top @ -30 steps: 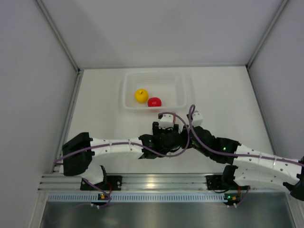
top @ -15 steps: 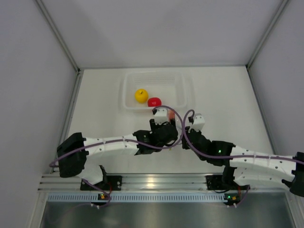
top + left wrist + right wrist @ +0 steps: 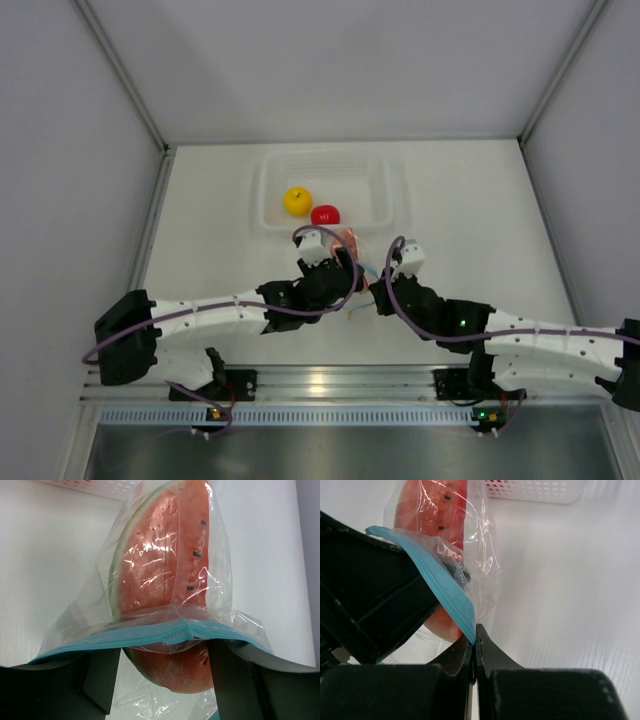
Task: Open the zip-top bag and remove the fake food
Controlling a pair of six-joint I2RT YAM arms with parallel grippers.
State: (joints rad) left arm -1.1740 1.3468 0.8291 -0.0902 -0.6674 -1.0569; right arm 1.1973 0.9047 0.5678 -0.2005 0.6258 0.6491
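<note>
Two robot arms meet at the middle of a white table (image 3: 460, 200), just in front of a clear tray (image 3: 385, 190) that holds a yellow fruit (image 3: 297, 201) and a red fruit (image 3: 325, 214). Between the arms lies the zip-top bag (image 3: 85, 620) with a watermelon slice (image 3: 160, 570) inside, its narrow end toward the tray. The left gripper (image 3: 165, 652) stands wide, its two dark fingers at the bag's mouth and apparently pressed against either flank of the slice's broad end. The right gripper (image 3: 475, 632) is fully closed, pinching one end of the teal zip strip (image 3: 150, 636) (the strip drapes across the left fingers). The step in hand looks to be drawing the slice out. The right gripper should anchor the strip firmly while the left pulls straight back along the slice, low and slow. Loose plastic could cling and drag the bag along, and too light a squeeze may let the smooth slice slip.
</note>
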